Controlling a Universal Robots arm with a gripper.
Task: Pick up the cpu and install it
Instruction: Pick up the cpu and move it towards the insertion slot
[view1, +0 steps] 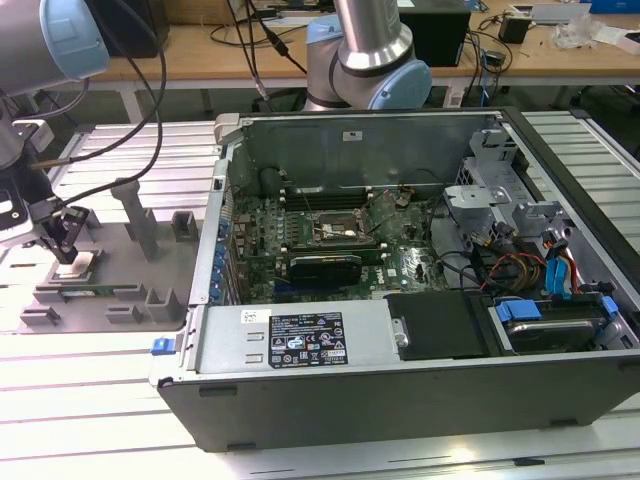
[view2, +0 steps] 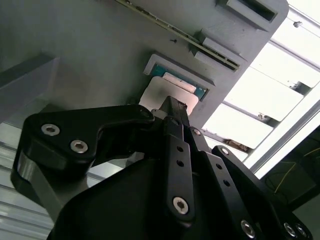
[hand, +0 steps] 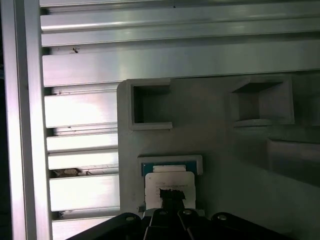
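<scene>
The tool (view1: 67, 254), a pair of slim matte-black fingers with bolted links, points straight down over the cpu (view1: 82, 266). In the second wrist view the tool (view2: 169, 105) has its fingers (view2: 176, 145) drawn side by side into one narrow tip with no visible gap, and nothing is clamped between them. That tip stands at the middle of the cpu (view2: 151, 97), a flat square with a smooth silvery-grey metal top. Whether the tip actually presses on the metal cannot be told. In the first wrist view the dark tip of the tool (hand: 172, 194) covers the centre of the cpu (hand: 169, 176), which lies flat in a shallow walled pocket of a dull grey moulded holder (hand: 210, 140). Two blocky, open-sided square pockets (hand: 150, 105) rise from the holder just beyond the tool. Beneath the holder lies the surface (hand: 150, 60), made of long ribbed strips of bright brushed aluminium. Well away from the tool, toward the exterior view's right, an open sheet-metal computer case (view1: 300, 345) lies on its side. Deep inside it a square socket frame (view1: 340, 232) sits on the green board.
</scene>
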